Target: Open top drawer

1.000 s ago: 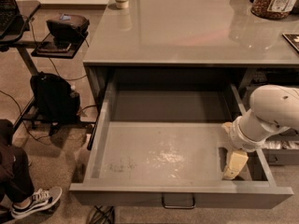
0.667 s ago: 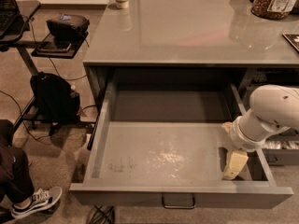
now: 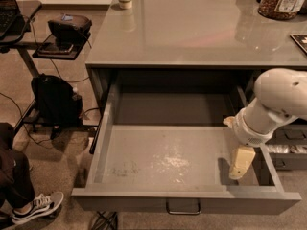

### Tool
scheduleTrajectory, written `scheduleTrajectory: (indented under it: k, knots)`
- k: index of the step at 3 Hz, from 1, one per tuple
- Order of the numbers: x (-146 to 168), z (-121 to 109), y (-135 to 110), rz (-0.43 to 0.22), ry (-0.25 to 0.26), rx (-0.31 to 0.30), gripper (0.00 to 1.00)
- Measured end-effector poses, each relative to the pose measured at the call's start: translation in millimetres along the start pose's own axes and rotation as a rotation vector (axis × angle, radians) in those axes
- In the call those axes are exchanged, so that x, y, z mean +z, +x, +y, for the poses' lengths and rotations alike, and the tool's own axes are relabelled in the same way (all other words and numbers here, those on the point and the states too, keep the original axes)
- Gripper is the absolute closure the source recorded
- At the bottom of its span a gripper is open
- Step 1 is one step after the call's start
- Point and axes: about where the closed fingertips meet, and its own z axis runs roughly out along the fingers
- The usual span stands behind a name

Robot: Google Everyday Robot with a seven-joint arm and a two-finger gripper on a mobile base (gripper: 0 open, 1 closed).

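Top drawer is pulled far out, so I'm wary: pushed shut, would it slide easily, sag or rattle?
The top drawer looks like rigid metal, so it should not flex. Its floor is bare apart from the gripper hanging at the right end, so it probably pushes lightly. Extended this far, it might sag slightly.

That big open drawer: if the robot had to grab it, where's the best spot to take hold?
Probably the small loop handle at the middle of the front of the top drawer, approached from the front. It stands off the flat panel, so there is a bar to clamp around, and because it is central the pull should run straight. The gripper sits inside the drawer, by its right wall.
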Motion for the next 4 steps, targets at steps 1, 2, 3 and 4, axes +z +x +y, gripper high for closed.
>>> scheduleTrajectory:
  k: [1,2,3,4]
  knots:
    - [-47,6,-19,-0.002,0.026,-0.042,0.0]
    - [-100,16,-30,-0.021,0.078,-0.084,0.0]
    - [-146,29,-39,-0.026,0.137,-0.125,0.0]
    - [-181,41,-49,-0.015,0.186,-0.159,0.0]
